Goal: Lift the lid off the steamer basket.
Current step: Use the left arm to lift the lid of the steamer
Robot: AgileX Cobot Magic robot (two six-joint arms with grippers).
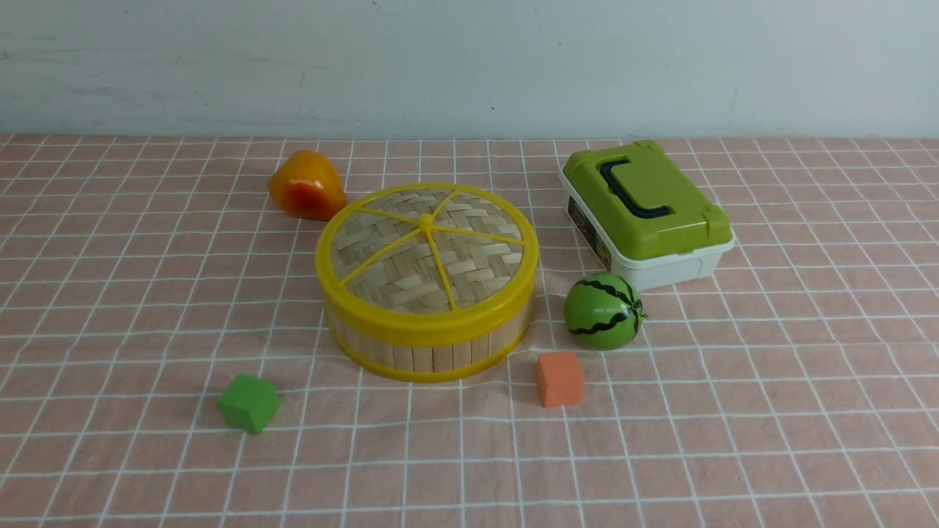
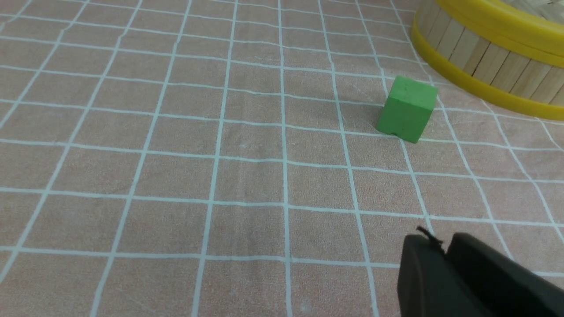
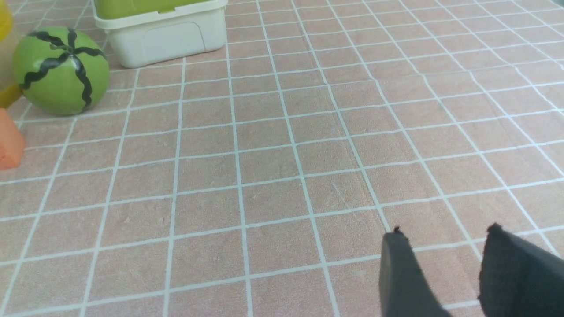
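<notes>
We are viewing the wide, round woven-bamboo lid [image 1: 411, 271] with yellow rim and spokes. It is sitting closed on the low, round bamboo-slat steamer basket [image 1: 433, 357], mid-way across the pink, white-gridded tablecloth [image 1: 117, 308]. A small green cube [image 1: 249, 402] is lying near the basket's front left and a small orange cube [image 1: 559, 378] near its front right. A striped green watermelon ball [image 1: 603, 310] is resting just beside the green-and-white plastic box [image 1: 645, 213]. The left gripper [image 2: 443, 240] is hovering over cloth with its jaws almost together, gripping nothing. The right gripper [image 3: 446, 229] is holding its jaws apart, empty.
</notes>
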